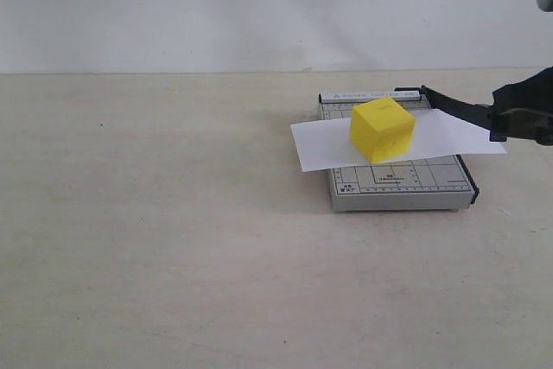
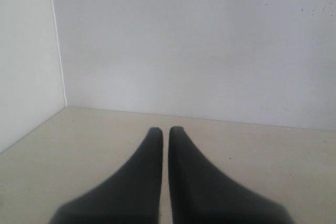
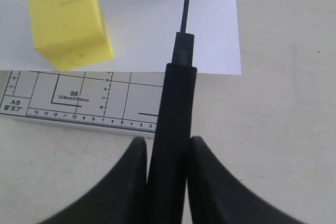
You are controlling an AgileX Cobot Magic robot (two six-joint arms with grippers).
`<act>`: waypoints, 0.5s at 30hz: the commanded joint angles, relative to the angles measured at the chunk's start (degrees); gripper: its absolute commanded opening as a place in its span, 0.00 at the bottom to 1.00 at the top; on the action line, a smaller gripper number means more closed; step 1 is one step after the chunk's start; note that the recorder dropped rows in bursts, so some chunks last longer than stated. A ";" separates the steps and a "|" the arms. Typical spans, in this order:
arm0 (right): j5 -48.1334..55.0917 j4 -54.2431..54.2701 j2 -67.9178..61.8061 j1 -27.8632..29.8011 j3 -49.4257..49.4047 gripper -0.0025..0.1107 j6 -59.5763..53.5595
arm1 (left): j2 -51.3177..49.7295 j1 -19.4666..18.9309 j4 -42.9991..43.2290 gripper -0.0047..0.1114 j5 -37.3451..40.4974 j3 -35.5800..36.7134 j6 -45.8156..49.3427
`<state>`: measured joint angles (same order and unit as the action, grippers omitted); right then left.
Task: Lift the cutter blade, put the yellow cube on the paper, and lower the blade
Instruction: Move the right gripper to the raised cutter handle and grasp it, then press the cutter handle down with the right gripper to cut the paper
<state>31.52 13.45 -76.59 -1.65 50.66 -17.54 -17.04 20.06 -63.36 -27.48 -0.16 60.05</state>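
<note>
The right gripper (image 3: 168, 142) clamps the handle of the cutter blade (image 3: 176, 98), whose length follows the cutter base's (image 1: 406, 186) edge nearest that arm (apparently lifted; the tilt is hard to judge). The yellow cube (image 1: 382, 129) sits on the paper (image 1: 321, 143), inboard of that edge.

The pale beige table (image 1: 173, 257) bears a small grey gridded cutter base (image 1: 402, 183), right of its middle.
</note>
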 commanded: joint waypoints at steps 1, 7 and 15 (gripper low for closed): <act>3.84 1.08 -0.13 -0.21 0.02 0.02 -0.38 | -0.04 -0.15 -0.49 0.08 -0.01 0.16 0.20; 4.80 1.16 -0.13 -0.21 0.02 0.02 0.05 | -0.04 -0.15 -0.49 0.08 -0.01 0.16 0.20; 6.46 1.33 -0.13 -0.21 0.02 0.02 0.69 | -0.04 -0.15 -0.49 0.08 -0.01 0.16 0.20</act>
<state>31.95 13.45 -76.59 -1.65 50.70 -16.69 -17.04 20.06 -63.36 -27.48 -0.16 60.05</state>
